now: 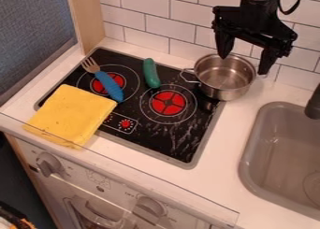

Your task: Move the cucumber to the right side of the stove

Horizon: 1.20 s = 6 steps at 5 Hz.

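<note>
- Jaws wide apart, with nothing gripped between them; the black gripper (243,65) hangs at the upper right, over the metal pot (219,86).
- The green cucumber (151,73) lies on the back part of the black stove (178,144), near its middle from side to side. One end points towards the tiled wall (187,17), the other towards the front, close by the ring of the right burner (167,103).
- To the left of the cucumber, a fork (109,85) with a blue handle lies slantwise across the left burner (98,86), tines towards the back.
- To the right of the cucumber, the pot stands upright at the back right corner of the stove; how much of its base rests on the counter (228,130) is hard to make out.
- A yellow cloth (72,113) lies flat over the front left corner of the stove and onto the counter, its right corner beside the end of the fork's handle.
- Further right, a grey sink (250,162) is set into the counter, with a dark tap (314,104) at its back.
</note>
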Motion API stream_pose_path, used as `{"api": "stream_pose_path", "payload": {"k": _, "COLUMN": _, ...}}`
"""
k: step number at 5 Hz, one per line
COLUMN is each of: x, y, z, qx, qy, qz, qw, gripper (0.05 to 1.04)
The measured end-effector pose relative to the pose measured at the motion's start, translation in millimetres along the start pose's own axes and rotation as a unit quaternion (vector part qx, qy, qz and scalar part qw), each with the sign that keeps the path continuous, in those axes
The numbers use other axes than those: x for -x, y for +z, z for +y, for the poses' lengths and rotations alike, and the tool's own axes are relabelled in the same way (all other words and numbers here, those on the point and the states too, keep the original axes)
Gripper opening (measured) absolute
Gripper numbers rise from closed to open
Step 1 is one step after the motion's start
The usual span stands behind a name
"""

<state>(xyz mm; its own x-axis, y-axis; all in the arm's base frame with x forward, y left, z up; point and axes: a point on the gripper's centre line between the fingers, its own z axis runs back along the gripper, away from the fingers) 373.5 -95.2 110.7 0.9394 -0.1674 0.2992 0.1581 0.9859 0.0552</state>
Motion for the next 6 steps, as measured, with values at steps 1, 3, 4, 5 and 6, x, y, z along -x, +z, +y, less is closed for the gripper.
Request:
{"api": "stream_pose_path", "payload": {"k": 1, "x": 6, "y": -12, "z": 0, "qx": -0.003, "qy": 0.002, "qz": 0.018, "qw": 0.9998, "gripper": 1.001}}
{"api": "stream_pose_path", "payload": {"k": 3, "x": 18, "y": -25, "z": 60, "qx": -0.013, "qy": 0.097, "qz": 0.035, "qw": 0.9946, "gripper": 1.001}}
{"api": "stream_pose_path", "payload": {"k": 4, "x": 32, "y": -31, "z": 87, "qx": -0.041, "qy": 0.130, "qz": 0.050, "qw": 0.9894, "gripper": 1.001}}
{"api": "stream_pose_path", "payload": {"k": 5, "x": 44, "y": -37, "z": 127, "qx": -0.055, "qy": 0.195, "qz": 0.047, "qw": 0.9782, "gripper": 1.001}}
{"api": "stream_pose_path", "payload": {"k": 6, "x": 50, "y": -53, "z": 141, "qx": -0.060, "qy": 0.216, "qz": 0.063, "qw": 0.9726, "gripper": 1.001}}
